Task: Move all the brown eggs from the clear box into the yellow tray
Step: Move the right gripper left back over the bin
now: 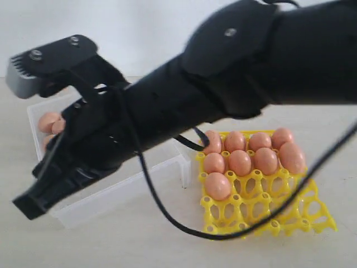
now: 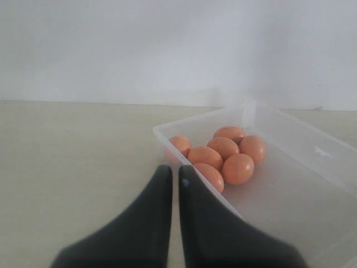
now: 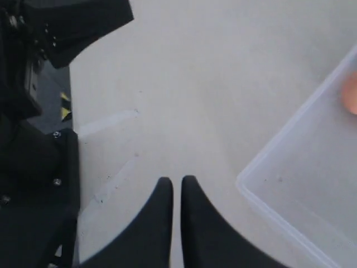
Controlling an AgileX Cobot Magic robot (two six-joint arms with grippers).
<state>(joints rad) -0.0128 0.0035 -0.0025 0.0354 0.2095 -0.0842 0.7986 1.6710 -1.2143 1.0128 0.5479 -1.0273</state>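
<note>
Several brown eggs (image 1: 240, 162) fill the back cells of the yellow tray (image 1: 290, 215) on the right. More brown eggs (image 2: 223, 149) lie bunched in one corner of the clear box (image 2: 312, 151); the exterior view shows them at the box's far left (image 1: 49, 121). My right arm reaches across the clear box (image 1: 111, 195). Its right gripper (image 1: 28, 204) is shut and empty, beyond the box's near-left corner. In the right wrist view the shut right gripper (image 3: 177, 181) hangs over bare table beside the box corner (image 3: 301, 190). The left gripper (image 2: 175, 170) is shut, empty, raised well back from the box corner nearest the eggs.
A black cable (image 1: 167, 219) hangs from my right arm and loops low between box and tray. Black robot hardware (image 3: 33, 167) stands at the table's edge past the right gripper. A white wall (image 2: 167, 50) closes the back. The left gripper does not show in the exterior view.
</note>
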